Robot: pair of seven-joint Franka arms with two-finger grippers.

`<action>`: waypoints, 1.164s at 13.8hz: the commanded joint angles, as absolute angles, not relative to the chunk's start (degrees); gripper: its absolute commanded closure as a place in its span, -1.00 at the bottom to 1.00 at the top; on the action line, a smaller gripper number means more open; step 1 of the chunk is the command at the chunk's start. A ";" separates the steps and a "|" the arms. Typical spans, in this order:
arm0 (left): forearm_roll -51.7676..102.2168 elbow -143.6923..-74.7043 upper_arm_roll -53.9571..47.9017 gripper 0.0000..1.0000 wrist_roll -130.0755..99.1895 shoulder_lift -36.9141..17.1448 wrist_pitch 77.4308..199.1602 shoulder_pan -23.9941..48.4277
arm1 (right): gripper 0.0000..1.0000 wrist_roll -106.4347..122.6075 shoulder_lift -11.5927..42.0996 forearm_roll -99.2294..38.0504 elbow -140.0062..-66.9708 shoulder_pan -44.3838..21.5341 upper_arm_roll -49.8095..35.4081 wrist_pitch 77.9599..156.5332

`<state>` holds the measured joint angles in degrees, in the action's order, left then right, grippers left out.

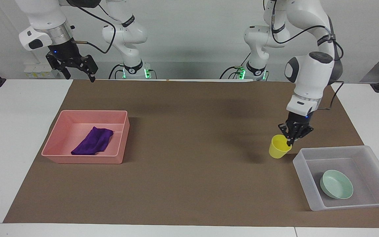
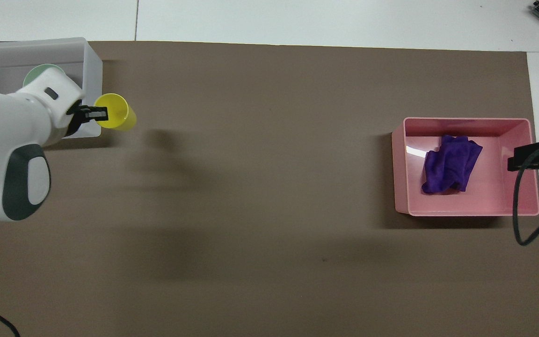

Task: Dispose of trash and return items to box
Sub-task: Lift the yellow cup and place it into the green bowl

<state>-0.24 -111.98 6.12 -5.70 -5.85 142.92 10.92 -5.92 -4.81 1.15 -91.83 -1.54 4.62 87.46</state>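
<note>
Presently the left gripper [image 1: 290,140] has its fingers pinched together on the rim of the small yellow plastic cup [image 1: 279,147], one finger inside the mouth and one outside, a hold that leaves the cup body hanging free below; the cup tilts and looks lifted clear of the brown mat [image 1: 189,164], its shadow lying apart on the mat, just beside the corner of the translucent whitish rectangular plastic box [image 1: 308,194] at the left arm's end of the bench; the rim grip suits a drop from above, since nothing wraps the sides; the shallow mint-green round bowl [image 1: 336,184] already sits in the box, toward the part farther from the robots, so the part nearer the robots looks open for the cup; the low wall nearest the cup is the edge to clear, and the cup bottom seems about level with it, so I judge more height is wanted before crossing; the soft purple cloth rag [image 1: 93,141] lies in the pink rectangular plastic bin [image 1: 81,158] toward the right arm's end, well apart; the right gripper [image 1: 77,67] waits raised high over the side of the pink bin, fingers spread and holding nothing.
</note>
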 commanded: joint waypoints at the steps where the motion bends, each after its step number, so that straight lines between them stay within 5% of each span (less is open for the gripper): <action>1: -1.14 -103.83 5.54 1.00 -6.15 -10.71 141.33 5.99 | -1.00 -4.31 -5.01 1.41 -91.50 -1.67 5.19 86.84; 9: 3.25 -84.65 4.92 1.00 -5.71 -26.96 138.78 -5.35 | -1.00 -4.83 -4.22 -0.52 -90.26 -1.67 2.90 84.46; 16: 8.17 -86.82 5.01 1.00 -5.10 -31.03 140.79 -6.24 | -1.00 -4.57 -5.18 -0.26 -92.37 -1.23 2.99 85.78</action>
